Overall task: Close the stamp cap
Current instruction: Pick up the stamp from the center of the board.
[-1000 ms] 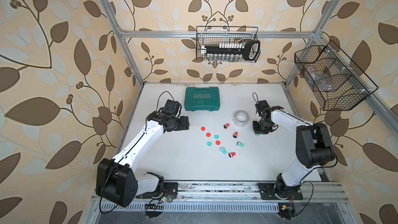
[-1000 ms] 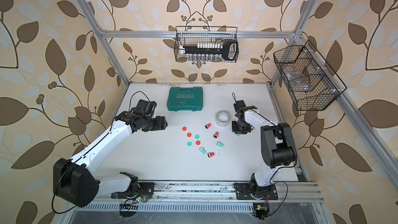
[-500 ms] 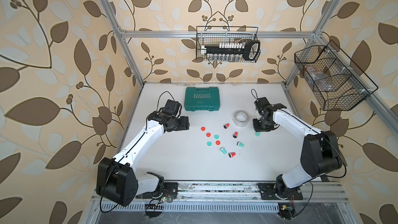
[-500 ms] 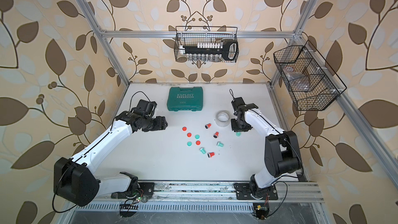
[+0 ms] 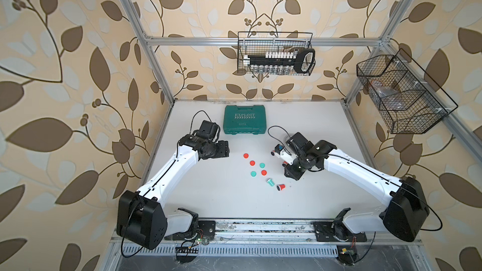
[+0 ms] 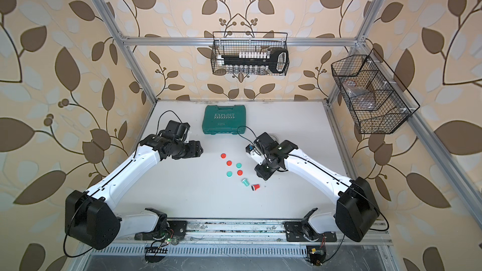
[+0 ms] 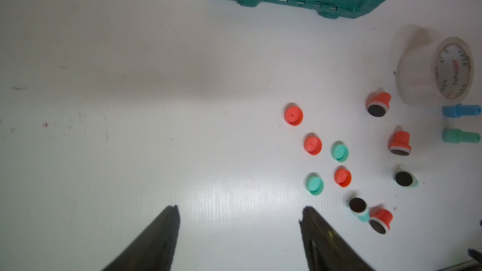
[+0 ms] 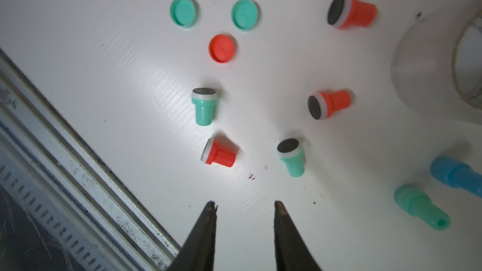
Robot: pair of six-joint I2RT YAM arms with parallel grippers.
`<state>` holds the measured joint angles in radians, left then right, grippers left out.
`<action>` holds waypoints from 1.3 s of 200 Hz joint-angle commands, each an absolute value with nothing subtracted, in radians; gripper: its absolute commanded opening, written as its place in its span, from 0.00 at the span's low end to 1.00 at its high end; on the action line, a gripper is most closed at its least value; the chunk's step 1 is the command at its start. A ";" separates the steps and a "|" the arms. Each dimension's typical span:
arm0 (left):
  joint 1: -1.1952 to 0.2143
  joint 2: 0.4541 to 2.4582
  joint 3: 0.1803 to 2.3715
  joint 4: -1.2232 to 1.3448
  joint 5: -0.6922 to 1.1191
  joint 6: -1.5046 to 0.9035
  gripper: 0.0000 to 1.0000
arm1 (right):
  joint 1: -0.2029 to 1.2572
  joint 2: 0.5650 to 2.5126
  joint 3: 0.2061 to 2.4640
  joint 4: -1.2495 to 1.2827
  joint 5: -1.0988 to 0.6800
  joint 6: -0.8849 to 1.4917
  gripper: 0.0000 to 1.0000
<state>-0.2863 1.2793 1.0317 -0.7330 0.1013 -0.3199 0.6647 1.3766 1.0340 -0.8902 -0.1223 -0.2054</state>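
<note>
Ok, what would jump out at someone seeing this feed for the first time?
First, the scatter of loose red and teal caps in the middle of the white table, with uncapped stamps lying close by, dark pads showing. Next come the green case marked EXPLOIT at the back of the table, and the right tool hanging open near the stamps, holding nothing.
</note>
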 commanded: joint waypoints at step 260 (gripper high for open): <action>-0.275 1.286 1.043 -0.746 0.115 -0.311 0.76 | 0.738 1.710 0.944 -0.738 -0.130 -0.768 0.28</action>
<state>-0.2863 1.2873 1.0317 -0.7334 0.1020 -0.3199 0.7330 1.6775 0.9482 -0.7368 -0.1352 -0.7677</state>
